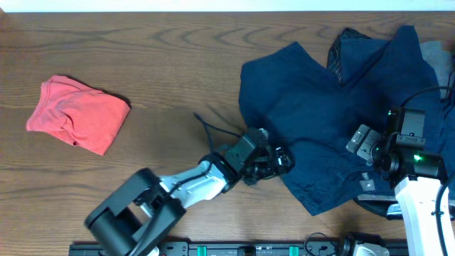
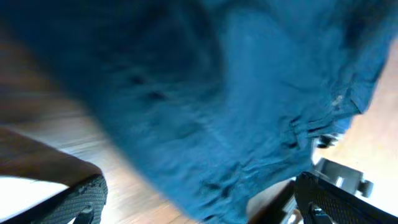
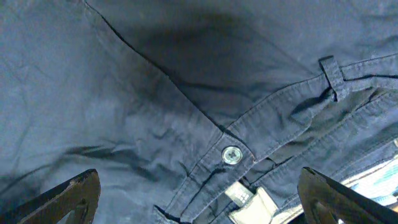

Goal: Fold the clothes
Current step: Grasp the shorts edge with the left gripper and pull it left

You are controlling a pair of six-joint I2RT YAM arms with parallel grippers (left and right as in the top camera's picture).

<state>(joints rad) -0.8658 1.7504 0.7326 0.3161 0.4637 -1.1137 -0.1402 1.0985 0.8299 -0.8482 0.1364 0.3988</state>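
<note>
Navy cloth fills most of what I see. From overhead, my left claw sits at the near-left edge of the navy garment, and my right claw hangs over its right half. A red garment lies well apart to the left of both on the wooden table.

Left wrist view, blurred: my fingers stand wide, with blue fabric just ahead and between them.

Right wrist view: the fingers are wide too, a button on the waistband just ahead of the gap, and a belt loop farther ahead to the right.
</note>
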